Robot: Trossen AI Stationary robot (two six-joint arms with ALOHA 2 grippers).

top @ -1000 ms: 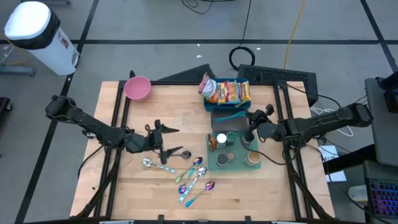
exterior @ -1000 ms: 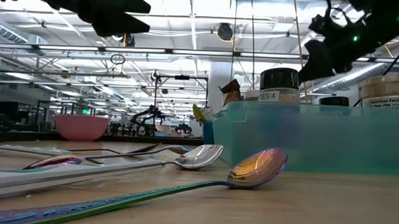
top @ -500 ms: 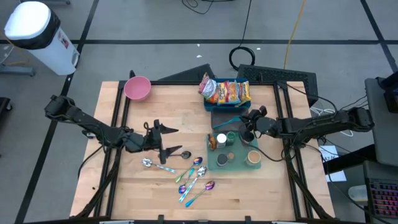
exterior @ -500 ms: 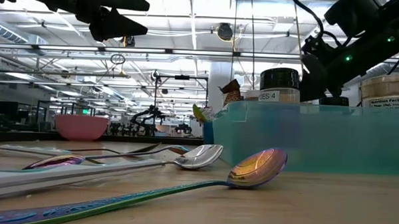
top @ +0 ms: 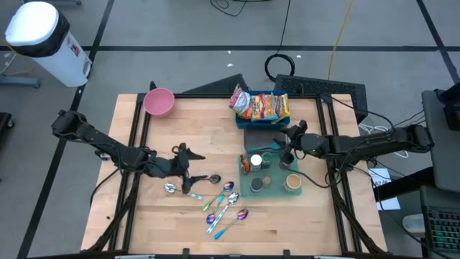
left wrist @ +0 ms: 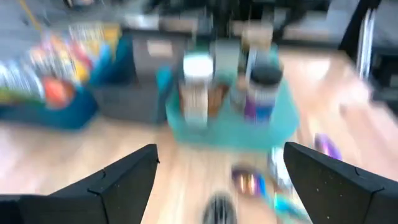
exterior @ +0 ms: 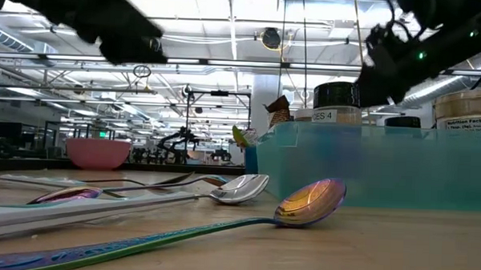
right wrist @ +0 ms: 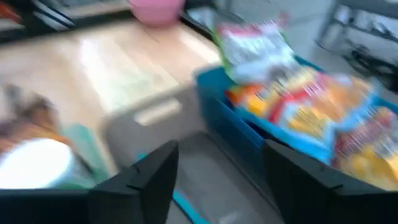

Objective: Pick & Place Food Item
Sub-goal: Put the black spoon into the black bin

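The teal tray of jars serves as the landmark here. The right end effector hovers over the tray's far edge, next to the dark grey bin, its fingers apart with nothing between them. The food — snack packets — lies in the blue bin just beyond the grey one, away from the tray. The left end effector hangs on the tray's other side, above the scattered spoons, its fingers spread wide and empty.

The risk, as I judge it: the right arm sits low among tall jars such as the white-lidded jar, so a sweep toward the packets could clip a lid and tip it. The packets overlap loosely — a grasp might drag two at once or pinch only a crinkled corner that slips. The left arm, dropping, could scatter the spoons.
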